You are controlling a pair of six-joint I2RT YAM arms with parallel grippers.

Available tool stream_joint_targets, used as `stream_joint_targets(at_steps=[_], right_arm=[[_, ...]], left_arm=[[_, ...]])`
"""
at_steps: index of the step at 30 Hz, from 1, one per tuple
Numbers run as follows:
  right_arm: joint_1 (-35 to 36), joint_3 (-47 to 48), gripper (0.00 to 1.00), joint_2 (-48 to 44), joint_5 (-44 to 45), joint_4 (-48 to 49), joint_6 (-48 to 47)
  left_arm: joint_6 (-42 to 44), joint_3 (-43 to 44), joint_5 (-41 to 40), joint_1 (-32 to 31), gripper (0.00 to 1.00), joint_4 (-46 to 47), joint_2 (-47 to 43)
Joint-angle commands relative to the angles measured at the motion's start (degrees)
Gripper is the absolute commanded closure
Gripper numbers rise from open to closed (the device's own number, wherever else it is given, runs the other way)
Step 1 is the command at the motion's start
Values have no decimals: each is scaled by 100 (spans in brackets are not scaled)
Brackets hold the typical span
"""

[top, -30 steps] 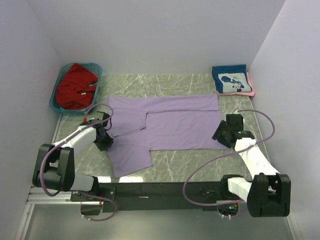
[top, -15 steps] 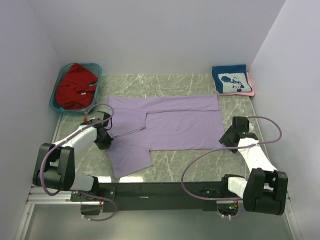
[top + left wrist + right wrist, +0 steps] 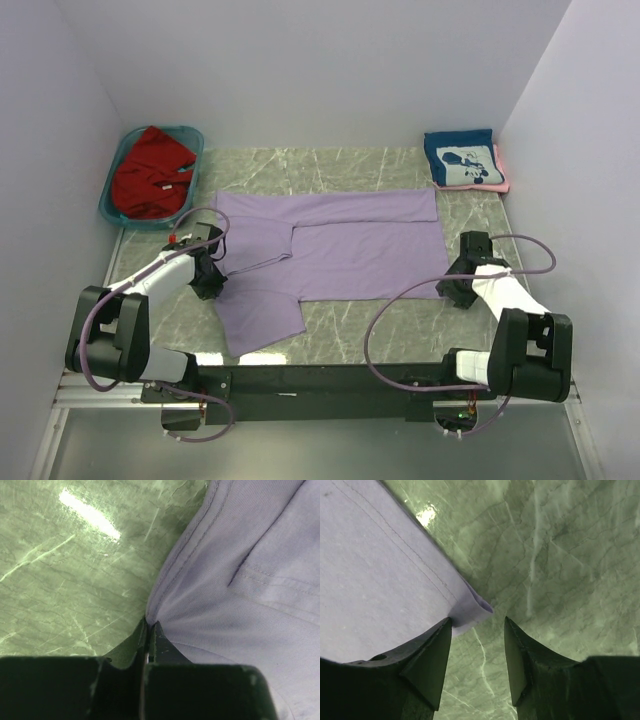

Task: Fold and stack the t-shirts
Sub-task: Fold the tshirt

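Cloth, soft, light and limp: the lavender t-shirt (image 3: 340, 245) lies spread mid-tabletop (image 3: 340, 325). The left claw (image 3: 150, 625) pinches its nine o'clock edge. The right claw (image 3: 477, 622), parted, straddles the four o'clock corner, not yet a hold.

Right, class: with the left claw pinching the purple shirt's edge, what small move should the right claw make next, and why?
Probably close the right claw. Its fingers stand apart, and a hem corner of the lavender shirt lies between them, while the left claw is shut on the shirt's other end. With both ends held, the fold could likely begin.
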Motion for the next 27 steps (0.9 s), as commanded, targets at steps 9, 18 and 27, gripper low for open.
stream_joint_targets(at_steps=[9, 18, 27], right_arm=[[-32, 142, 63, 228, 24, 84, 28], [-41, 98, 100, -448, 226, -215, 213], [-85, 291, 100, -1433, 191, -611, 196]], left_arm=[[-107, -26, -48, -27, 99, -156, 49], [-107, 27, 242, 254, 99, -525, -494], [139, 342, 524, 676, 99, -1061, -1067]])
